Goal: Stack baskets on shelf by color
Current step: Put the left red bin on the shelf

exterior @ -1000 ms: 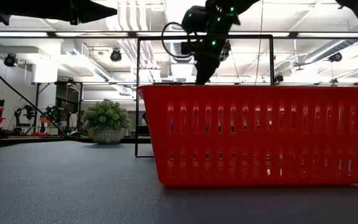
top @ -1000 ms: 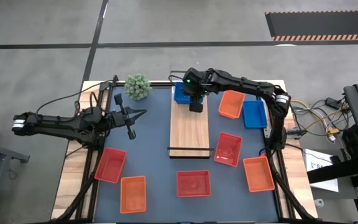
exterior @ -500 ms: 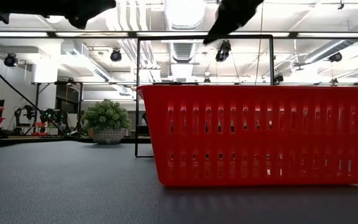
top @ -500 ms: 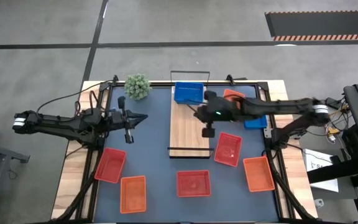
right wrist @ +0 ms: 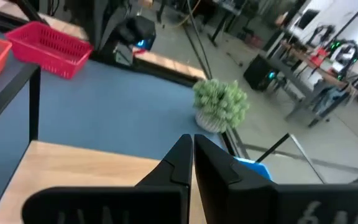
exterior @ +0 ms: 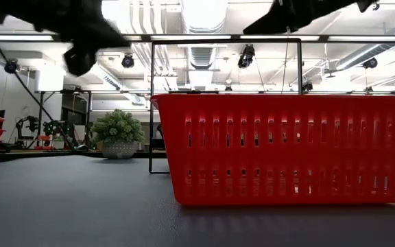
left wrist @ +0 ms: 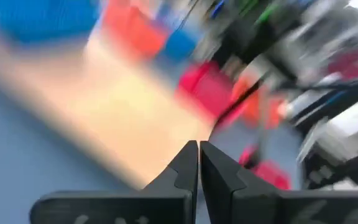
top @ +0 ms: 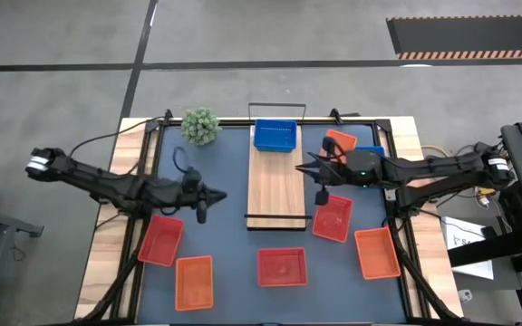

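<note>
The light-wood shelf [top: 275, 190] lies at the mat's middle, with one blue basket [top: 275, 136] resting by its bottom on the shelf's far end. Other baskets lie on the mat: red [top: 333, 218], orange [top: 376, 253], red [top: 282, 267], orange [top: 194, 282], red [top: 160, 240]. An orange basket [top: 341, 140] and a blue one [top: 374, 152] are partly hidden under my right arm. My right gripper [top: 303, 169] is shut and empty above the shelf's right edge. My left gripper [top: 218, 194] is shut and empty above the mat left of the shelf.
A fuzzy green plant [top: 201, 126] stands at the mat's far left corner. In the low view a red basket [exterior: 286, 147] fills the foreground, and both arms hang high above it. Bare mat [top: 225, 235] lies between the shelf and the left baskets.
My right gripper has drawn back from the blue basket at the shelf's far end toward the table's right and near side, tipping from pointing down to nearly level. The blue basket stays on the shelf. My left gripper has gone toward the near edge and the shelf, rolling as it went.
</note>
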